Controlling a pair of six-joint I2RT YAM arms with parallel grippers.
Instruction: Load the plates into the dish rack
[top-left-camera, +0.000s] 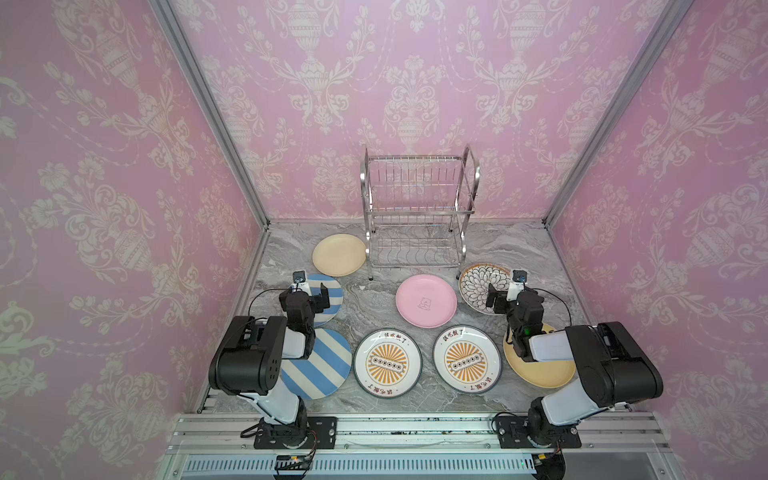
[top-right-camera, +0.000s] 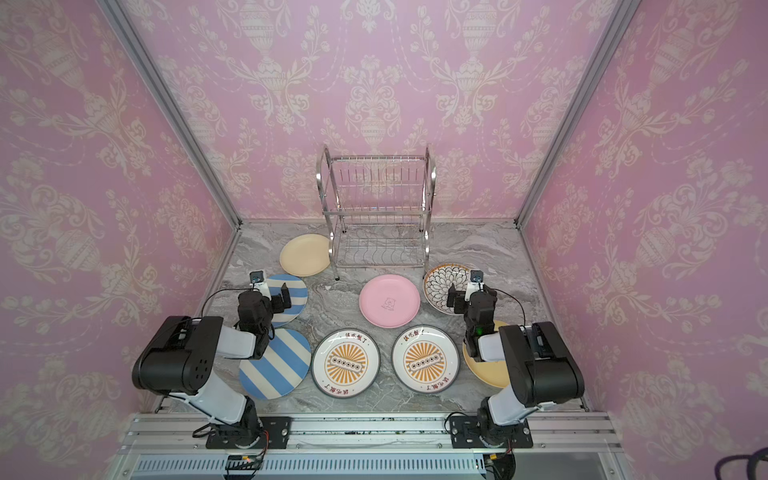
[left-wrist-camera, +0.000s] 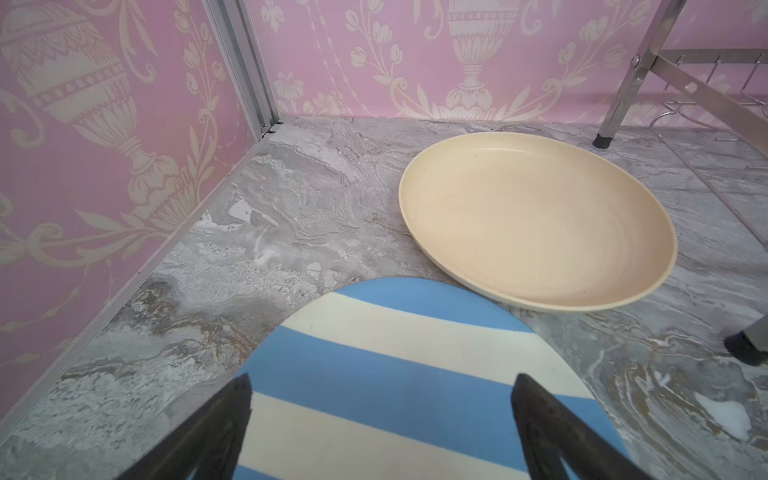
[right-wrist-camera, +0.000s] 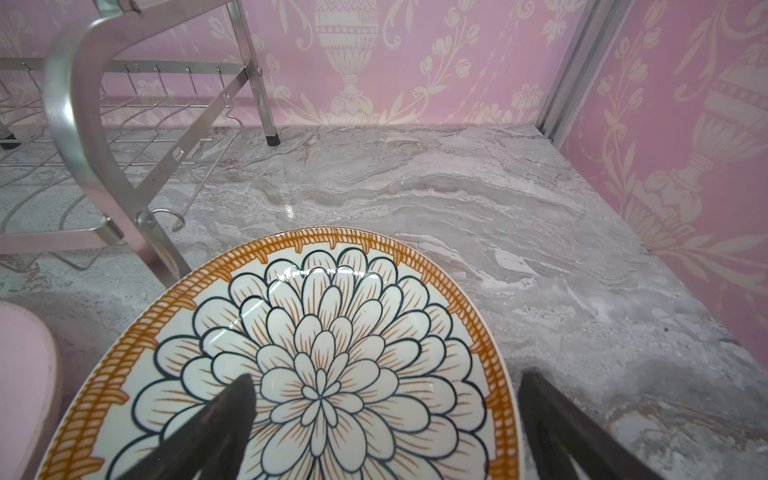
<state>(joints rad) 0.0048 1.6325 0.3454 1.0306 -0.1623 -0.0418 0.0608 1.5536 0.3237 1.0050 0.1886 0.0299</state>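
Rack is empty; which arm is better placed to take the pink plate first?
Right, I'd say. The open right hand hovers over the petal-patterned plate, directly beside the pink plate; the left hand is over a striped plate, with more bare table to cross.

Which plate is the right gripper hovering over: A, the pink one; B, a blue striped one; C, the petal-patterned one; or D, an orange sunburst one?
C: the right wrist view shows the open right gripper above the petal-patterned plate, one finger over the petals and the other just past the rim.
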